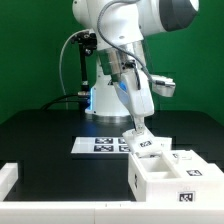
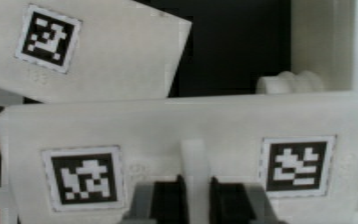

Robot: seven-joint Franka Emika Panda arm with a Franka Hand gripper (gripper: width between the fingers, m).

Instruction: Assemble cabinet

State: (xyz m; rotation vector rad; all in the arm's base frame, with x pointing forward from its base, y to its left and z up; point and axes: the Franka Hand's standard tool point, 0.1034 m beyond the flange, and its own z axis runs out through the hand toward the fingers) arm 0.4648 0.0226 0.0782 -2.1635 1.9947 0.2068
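The cabinet [image 1: 150,186] sits on the black table [image 1: 40,140] at the exterior view's lower right, part of it cut off by the picture's edge. You see a white box-shaped body, open on top, with inner walls splitting it into compartments and a square black-and-white tag on one upper face. The marker board [image 1: 98,146] lies flat just beside it, toward the exterior view's left.

The gripper [image 1: 136,130] points straight down at the cabinet's far corner, the one nearest the marker board. In the wrist view you look along the gripper [image 2: 194,192] onto a broad white wall [image 2: 194,122] with two tags and a narrow upright rib [image 2: 194,158] between them. The two dark fingers [image 2: 158,198] stand on either side of that rib. They are pinching it. Another tagged white panel [image 2: 87,55] lies tilted beyond the wall.
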